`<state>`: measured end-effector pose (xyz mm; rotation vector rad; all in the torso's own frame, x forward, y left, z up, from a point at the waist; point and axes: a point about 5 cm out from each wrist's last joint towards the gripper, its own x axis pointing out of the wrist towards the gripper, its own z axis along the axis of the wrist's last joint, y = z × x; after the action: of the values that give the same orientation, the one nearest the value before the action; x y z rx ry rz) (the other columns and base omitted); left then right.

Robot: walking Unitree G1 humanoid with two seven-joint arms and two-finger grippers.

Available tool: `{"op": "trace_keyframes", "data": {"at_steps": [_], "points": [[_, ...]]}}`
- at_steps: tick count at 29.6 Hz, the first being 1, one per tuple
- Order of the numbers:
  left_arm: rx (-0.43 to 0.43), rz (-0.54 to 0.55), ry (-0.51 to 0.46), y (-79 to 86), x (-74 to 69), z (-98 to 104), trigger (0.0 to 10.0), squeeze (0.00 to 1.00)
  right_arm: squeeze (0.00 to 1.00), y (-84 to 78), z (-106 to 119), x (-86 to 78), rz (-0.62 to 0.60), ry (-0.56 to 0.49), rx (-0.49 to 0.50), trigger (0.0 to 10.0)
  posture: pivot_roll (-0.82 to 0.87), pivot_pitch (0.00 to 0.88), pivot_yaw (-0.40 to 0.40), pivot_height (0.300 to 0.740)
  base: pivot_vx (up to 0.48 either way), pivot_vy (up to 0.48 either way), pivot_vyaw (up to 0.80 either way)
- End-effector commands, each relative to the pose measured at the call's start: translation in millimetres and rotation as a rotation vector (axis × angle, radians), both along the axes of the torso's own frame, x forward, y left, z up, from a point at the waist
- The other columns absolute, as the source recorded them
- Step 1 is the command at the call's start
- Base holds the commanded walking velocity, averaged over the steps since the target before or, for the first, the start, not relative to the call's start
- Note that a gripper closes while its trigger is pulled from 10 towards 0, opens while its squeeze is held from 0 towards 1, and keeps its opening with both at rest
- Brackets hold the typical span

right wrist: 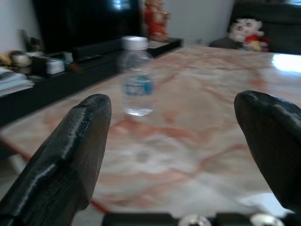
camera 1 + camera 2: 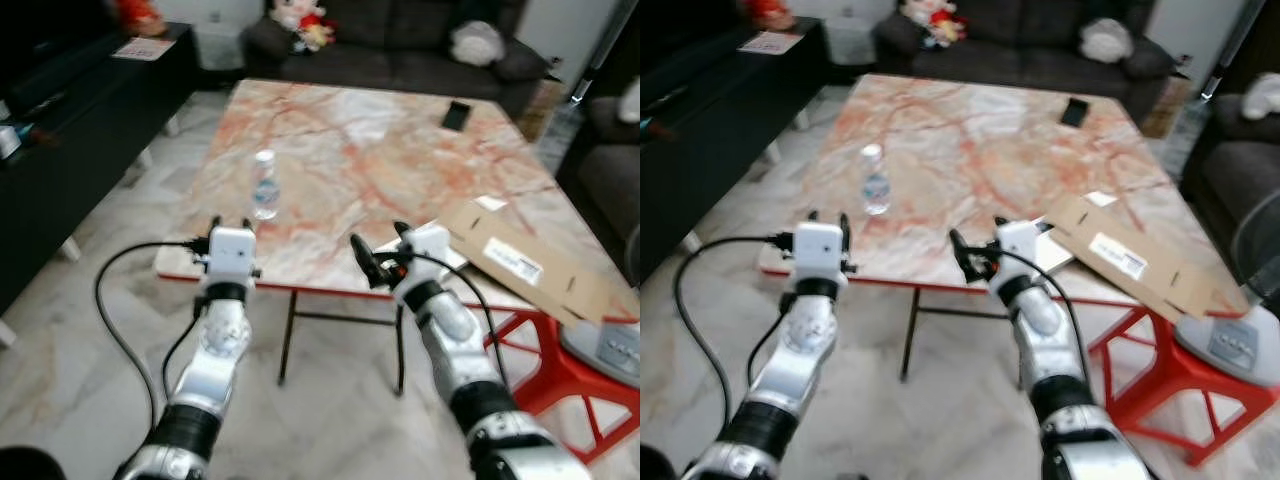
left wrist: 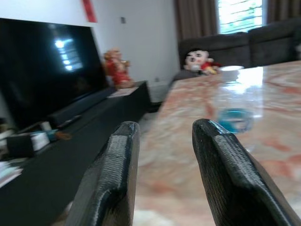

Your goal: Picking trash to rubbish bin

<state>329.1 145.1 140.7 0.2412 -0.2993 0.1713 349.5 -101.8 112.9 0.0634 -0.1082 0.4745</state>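
A large marble-topped table (image 2: pixel 400 130) with red-veined stone and dark legs takes up most of the scene, with a dark sofa (image 2: pixel 400 40) at its far side and a long black TV cabinet (image 2: pixel 90 110) along the left. On the table's right near corner lies a flattened cardboard box (image 2: pixel 530 262), partly overhanging the edge. A small dark phone (image 2: pixel 457 115) rests toward the far right. The trash most likely meant here, a clear plastic water bottle (image 2: pixel 264 185) with a white cap and blue label, stands upright on the near left part of the tabletop, well clear of the other items.

Both arms are raised at the table's near edge. The left gripper (image 2: pixel 230 226) sits just short of the bottle, almost in line with it, its fingers (image 3: pixel 225 160) a little apart. The right gripper (image 2: pixel 385 250) is further right, angled toward the bottle, its fingers (image 1: pixel 70 160) spread wide.

The step in hand looks like the reach for the bottle. To do it well, the left gripper probably needs to widen first, since its gap looks narrow for the bottle's body. It should go in level above the tabletop and close around the middle near the label, not the cap. A light, empty bottle will tip easily if nudged by one finger, so both fingers should pass either side before closing
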Motion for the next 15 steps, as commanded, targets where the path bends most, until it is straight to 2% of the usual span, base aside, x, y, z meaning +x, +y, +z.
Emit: {"op": "trace_keyframes", "data": {"at_steps": [1, 11, 12, 15], "points": [[-0.01, -0.032, -0.013, -11.5, 0.8, 5.4, 10.0, 0.0, 0.0, -13.6, 2.6, 2.6, -0.039, -0.003, -0.002, 10.0, 0.01, 0.044, -0.092, 0.74, 0.0, 0.0, 0.0], [-0.006, -0.067, -0.014, -15.9, 3.3, 9.9, 10.0, 0.0, 0.0, -12.6, 3.4, 3.1, -0.043, 0.0, 0.005, 10.0, 0.01, 0.044, -0.091, 0.74, 0.0, 0.0, 0.0], [-0.004, -0.073, -0.015, -16.6, 3.4, 10.2, 10.0, 1.0, 0.0, -12.7, 3.4, 3.1, -0.044, 0.0, 0.006, 10.0, 0.01, 0.044, -0.091, 0.74, 0.0, 0.0, 0.0], [-0.002, -0.077, -0.011, -17.2, 3.3, 9.9, 10.0, 1.0, 0.0, -12.2, 3.4, 3.0, -0.043, 0.0, 0.007, 10.0, 0.01, 0.045, -0.088, 0.74, 0.0, 0.0, 0.0]]}}
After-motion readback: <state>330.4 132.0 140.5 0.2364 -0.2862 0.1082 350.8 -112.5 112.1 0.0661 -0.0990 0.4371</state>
